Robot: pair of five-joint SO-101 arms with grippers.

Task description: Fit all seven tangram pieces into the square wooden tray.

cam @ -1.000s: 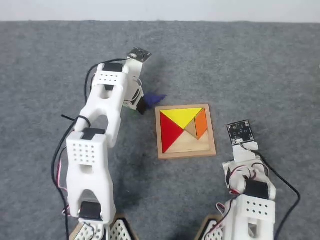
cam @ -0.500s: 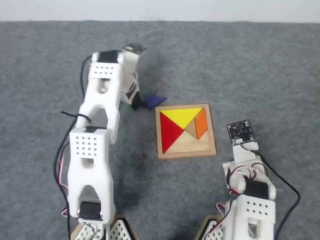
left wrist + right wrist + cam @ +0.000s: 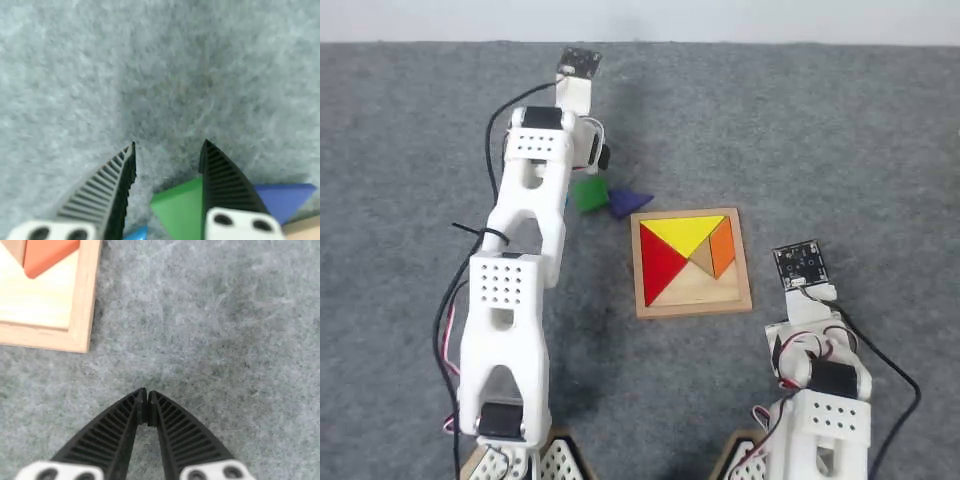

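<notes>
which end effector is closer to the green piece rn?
Left. The left end effector hangs open right at the green piece. The right end effector is shut over carpet on the tray's other side, far from it.

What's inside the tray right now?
In the tray: yellow triangle, red triangle, orange piece and a small tan triangle between them. Its lower part is bare wood. Nothing covers it in the high view, so nothing inside is hidden.

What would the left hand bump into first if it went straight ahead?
Probably just the grey felt table cover. The left hand points beyond the green tangram piece, though depth is unclear.
</notes>
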